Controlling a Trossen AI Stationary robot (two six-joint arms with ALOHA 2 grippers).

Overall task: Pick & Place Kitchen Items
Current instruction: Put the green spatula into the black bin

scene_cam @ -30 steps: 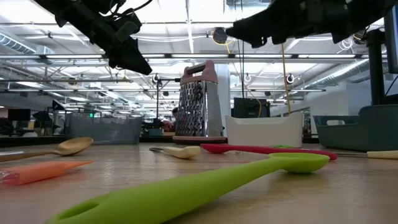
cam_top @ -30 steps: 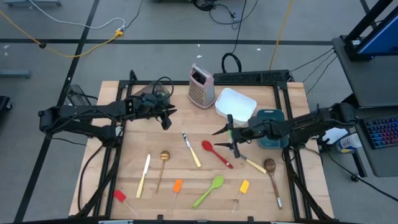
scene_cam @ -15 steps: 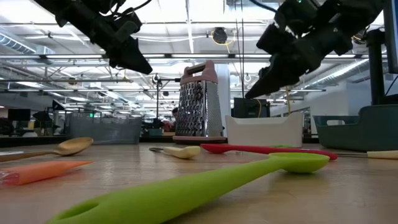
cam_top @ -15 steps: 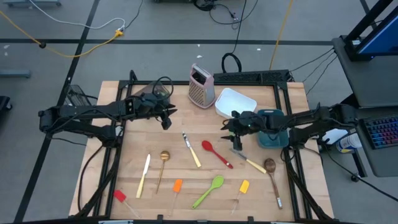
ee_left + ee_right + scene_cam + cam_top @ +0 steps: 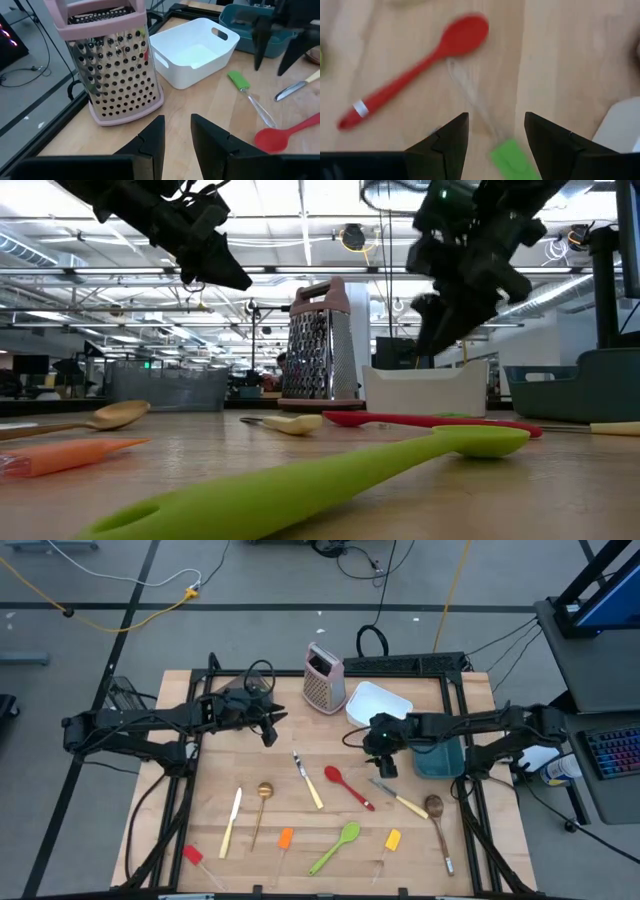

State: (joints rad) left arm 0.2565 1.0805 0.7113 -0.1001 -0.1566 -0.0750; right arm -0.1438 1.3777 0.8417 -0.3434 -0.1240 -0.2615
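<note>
hovering right tool (image 5: 495, 137) over green spatula (image 5: 514, 161) (open)

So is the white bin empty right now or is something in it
Empty as far as the views show. The left wrist view looks into the white bin and shows only its bare white floor; the green spatula lies outside it on the table.

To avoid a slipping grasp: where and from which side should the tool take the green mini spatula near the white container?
Take the green mini spatula by its thin clear handle, next to the green head, coming straight down and closing across the handle. It lies flat on the table, and the open right tool hangs above it.
</note>
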